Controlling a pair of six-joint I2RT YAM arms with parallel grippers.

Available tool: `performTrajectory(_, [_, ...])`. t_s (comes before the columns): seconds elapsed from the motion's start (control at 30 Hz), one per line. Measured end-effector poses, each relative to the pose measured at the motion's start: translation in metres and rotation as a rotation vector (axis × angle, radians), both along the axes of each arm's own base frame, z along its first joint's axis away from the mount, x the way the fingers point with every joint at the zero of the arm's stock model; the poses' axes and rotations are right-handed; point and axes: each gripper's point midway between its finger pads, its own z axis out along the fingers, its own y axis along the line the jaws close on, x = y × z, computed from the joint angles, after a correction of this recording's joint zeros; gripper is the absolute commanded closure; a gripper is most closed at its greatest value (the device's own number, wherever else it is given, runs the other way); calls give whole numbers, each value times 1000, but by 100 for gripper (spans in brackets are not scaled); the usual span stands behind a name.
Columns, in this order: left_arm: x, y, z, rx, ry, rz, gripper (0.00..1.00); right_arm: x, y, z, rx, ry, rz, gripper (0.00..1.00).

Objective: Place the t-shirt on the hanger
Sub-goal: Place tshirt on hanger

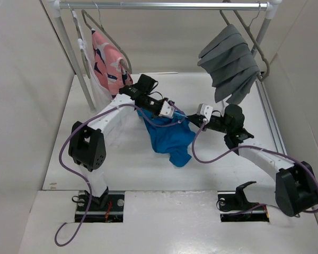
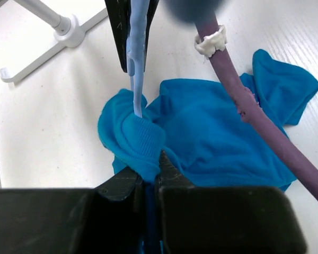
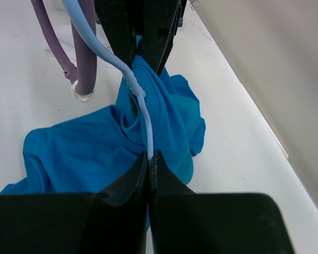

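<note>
The blue t-shirt lies crumpled in the middle of the white table, with its loose end pointing to 6 o'clock in the top view. At its top edge, the two arms meet over it. The left gripper comes in from 10 o'clock. Its fingers are squeezed tight on a thick fold of the shirt. The right gripper comes in from 3 o'clock. Its fingers are pressed together on the thin light-blue hanger. The wire runs from that grip into the bunched cloth next to the left gripper. A purple cable passes over the shirt. Farther back, a pink garment hangs at 11 o'clock and a grey garment hangs at 1 o'clock. Both hang from the rail at 12 o'clock.
</note>
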Motion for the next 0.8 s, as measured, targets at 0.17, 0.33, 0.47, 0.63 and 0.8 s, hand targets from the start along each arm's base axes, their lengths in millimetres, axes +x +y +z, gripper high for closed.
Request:
performTrajectory(0.17, [-1, 2, -2, 15, 53, 39, 100, 4, -2, -4, -14, 30, -27, 53])
performTrajectory(0.33, [7, -5, 5, 24, 202, 221, 100, 40, -26, 34, -35, 12, -247, 0])
performTrajectory(0.47, [18, 9, 19, -16, 237, 435, 100, 39, -66, 76, -30, -29, -470, 0])
performTrajectory(0.63, [8, 25, 50, -96, 317, 608, 100, -7, -91, 116, -3, -94, -575, 0])
performTrajectory(0.8, [2, 31, 60, -148, 405, 709, 100, -48, -43, 97, -71, -100, -373, 0])
